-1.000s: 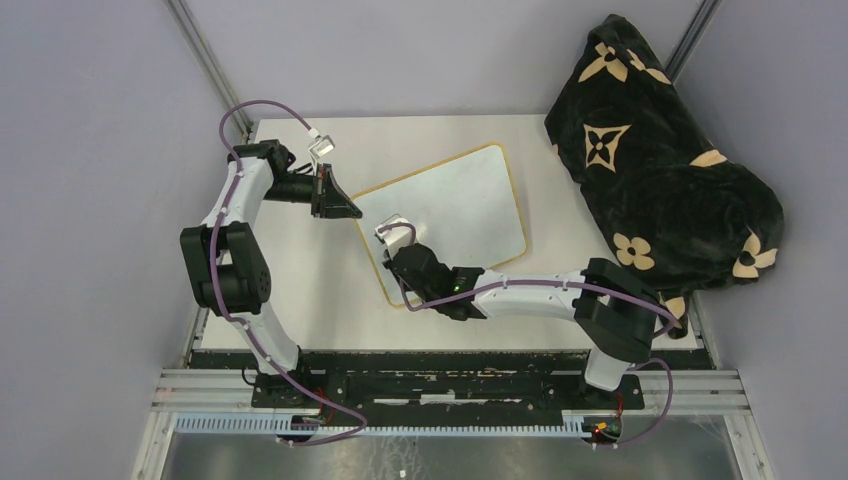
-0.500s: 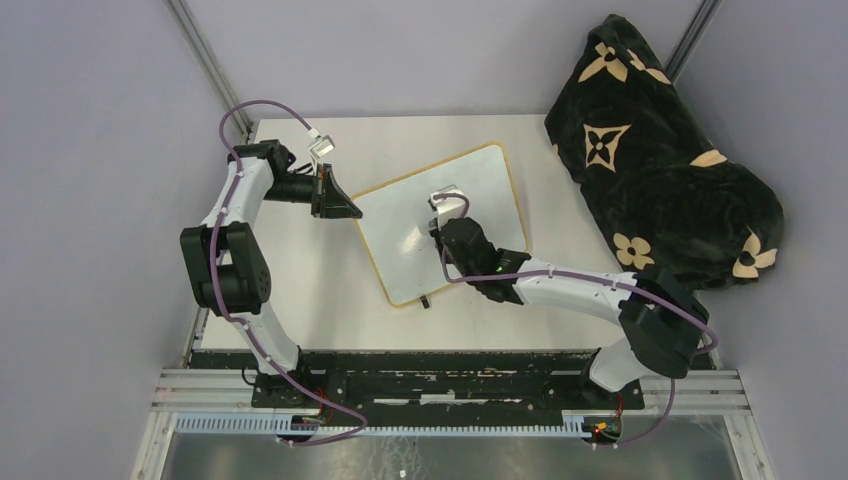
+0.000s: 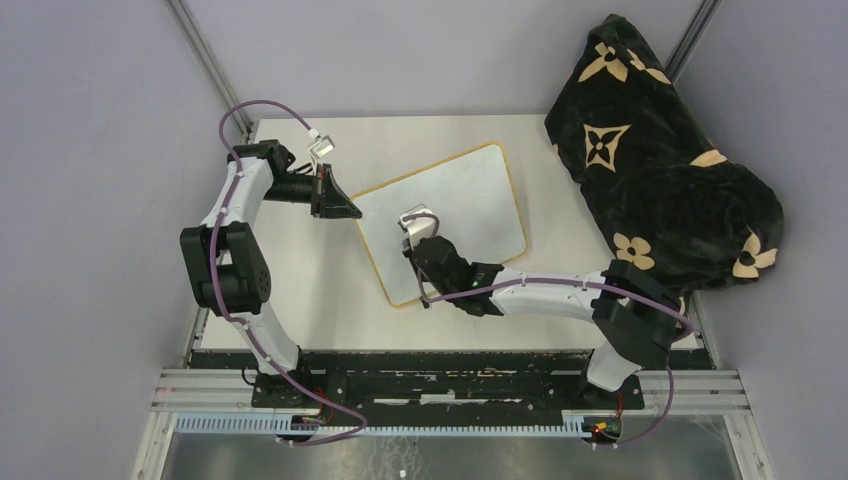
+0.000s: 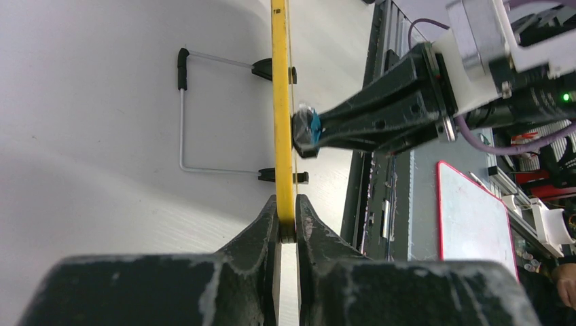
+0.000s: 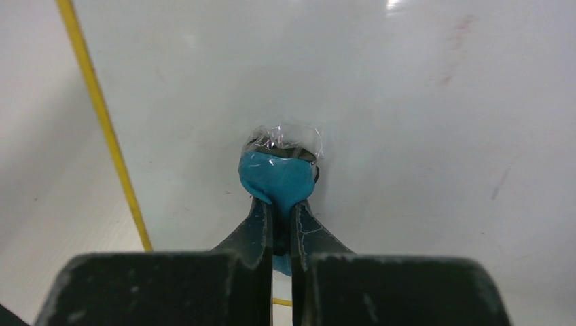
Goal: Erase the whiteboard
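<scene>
Here, eraser [image 5: 278, 178] on whiteboard [image 3: 470, 200].
Left pincer [image 4: 286, 219] clamps the yellow frame edge; right pincer [image 5: 282, 212] grips the blue eraser against the board.

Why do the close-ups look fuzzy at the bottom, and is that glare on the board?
Right wrist view: right gripper, shut on the eraser, blurs near the lens; yes, glare on the whiteboard up top. Left wrist view: left gripper blurs likewise.

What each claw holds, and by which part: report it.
Left claw pinches the whiteboard by its yellow frame edge. Right claw pinches the blue eraser by its near end.
</scene>
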